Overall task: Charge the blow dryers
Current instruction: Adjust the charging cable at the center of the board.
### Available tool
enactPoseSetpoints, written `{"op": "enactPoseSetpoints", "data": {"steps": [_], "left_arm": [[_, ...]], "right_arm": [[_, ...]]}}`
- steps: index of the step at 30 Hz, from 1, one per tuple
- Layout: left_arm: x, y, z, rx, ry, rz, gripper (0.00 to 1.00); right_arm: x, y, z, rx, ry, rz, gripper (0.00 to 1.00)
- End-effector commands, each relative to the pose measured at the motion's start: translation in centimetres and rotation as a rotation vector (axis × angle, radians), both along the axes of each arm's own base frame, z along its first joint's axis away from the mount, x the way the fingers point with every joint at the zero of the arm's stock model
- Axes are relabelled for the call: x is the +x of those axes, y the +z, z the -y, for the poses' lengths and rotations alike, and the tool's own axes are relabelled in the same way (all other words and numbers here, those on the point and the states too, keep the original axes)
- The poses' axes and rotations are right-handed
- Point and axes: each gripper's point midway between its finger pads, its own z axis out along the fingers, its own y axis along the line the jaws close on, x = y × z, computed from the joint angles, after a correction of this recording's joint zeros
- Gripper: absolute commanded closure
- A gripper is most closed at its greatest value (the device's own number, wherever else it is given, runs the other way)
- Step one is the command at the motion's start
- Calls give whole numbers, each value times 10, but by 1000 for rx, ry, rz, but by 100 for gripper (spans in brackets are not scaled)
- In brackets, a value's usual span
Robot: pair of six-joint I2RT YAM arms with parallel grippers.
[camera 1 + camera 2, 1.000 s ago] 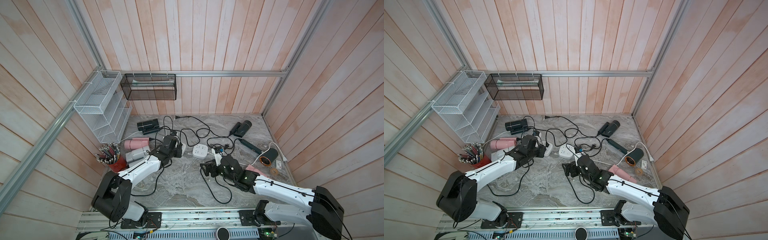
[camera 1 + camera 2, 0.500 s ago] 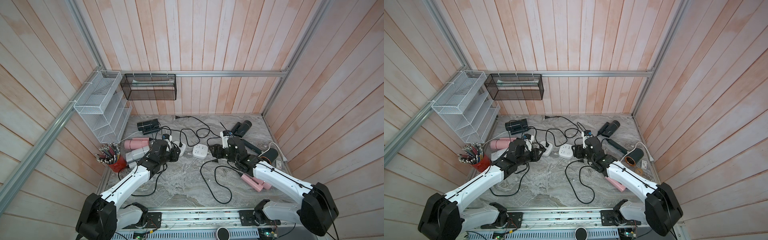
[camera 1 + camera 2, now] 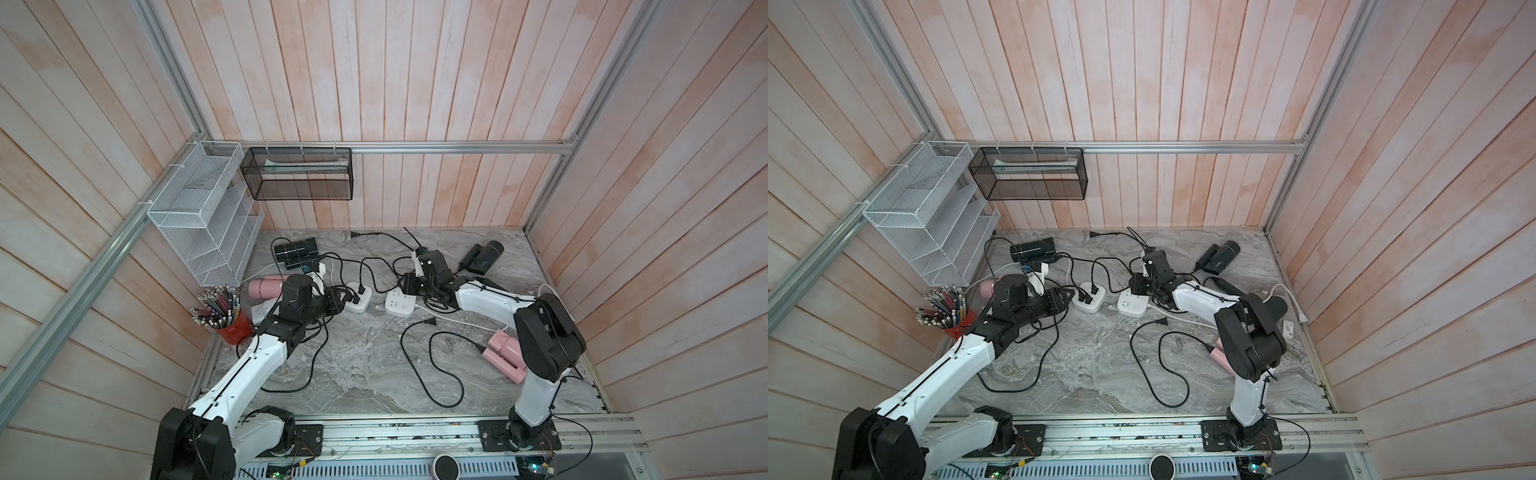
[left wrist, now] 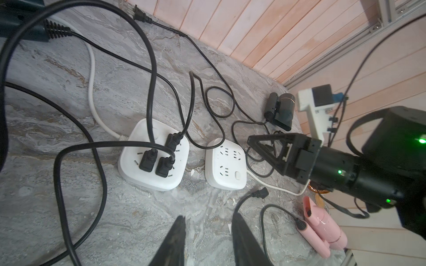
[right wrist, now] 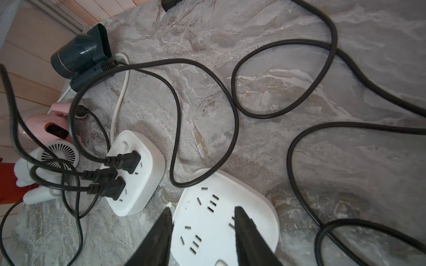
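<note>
Of the blow dryers, a black one, a pink one and a pale grey one lie at the left. Their black plugs sit in the left white power strip. Another dark dryer lies at the back right, and a pink one at the front right with its plug loose on the marble. My left gripper hovers open and empty just in front of the left strip. My right gripper hangs over the empty right strip, jaws apart with nothing between them.
A red cup of pencils stands at the left edge. White and black wire baskets hang on the walls. Black cords loop across the middle and front of the marble floor. A second loose plug lies at the back.
My right arm has swung from the front centre back to above the empty right strip, and its jaws have narrowed. The left gripper has stayed by the left strip.
</note>
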Motion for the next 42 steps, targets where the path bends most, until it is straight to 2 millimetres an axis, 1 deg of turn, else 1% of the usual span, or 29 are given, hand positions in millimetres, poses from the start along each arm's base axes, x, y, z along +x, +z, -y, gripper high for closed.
{"op": "enactPoseSetpoints", "data": {"steps": [1, 4, 10, 13, 16, 20, 23, 26, 29, 33, 37, 40, 42], "left_arm": [[2, 7, 7, 2, -60, 33, 63], [13, 8, 11, 40, -87, 39, 62], [45, 15, 18, 101, -114, 49, 58], [56, 15, 31, 98, -178, 35, 58], [61, 12, 44, 88, -217, 25, 58], [59, 9, 75, 119, -309, 38, 59], [59, -2, 96, 149, -369, 22, 59], [64, -19, 111, 192, -406, -5, 60], [71, -38, 126, 259, -431, -29, 61], [78, -68, 143, 356, -454, -87, 62], [87, -97, 144, 452, -436, -151, 62], [94, -112, 142, 499, -430, -162, 61], [97, -118, 140, 534, -424, -157, 61]], "right_arm": [[2, 9, -4, 19, 14, 9, 55], [-6, 13, 1, 24, 24, 33, 55], [-31, 22, 21, 9, 31, 71, 55], [-42, 22, 32, -1, 20, 79, 56], [-53, 24, 42, -1, 6, 86, 58], [-68, 28, 57, -8, -17, 96, 60], [-76, 33, 65, -8, -25, 106, 61], [-84, 40, 71, -7, -26, 113, 60], [-91, 46, 77, -4, -34, 122, 60], [-100, 55, 84, -2, -38, 131, 59], [-107, 67, 90, 7, -39, 148, 57], [-112, 67, 92, 7, -35, 143, 56], [-115, 65, 91, 13, -29, 138, 56]]}}
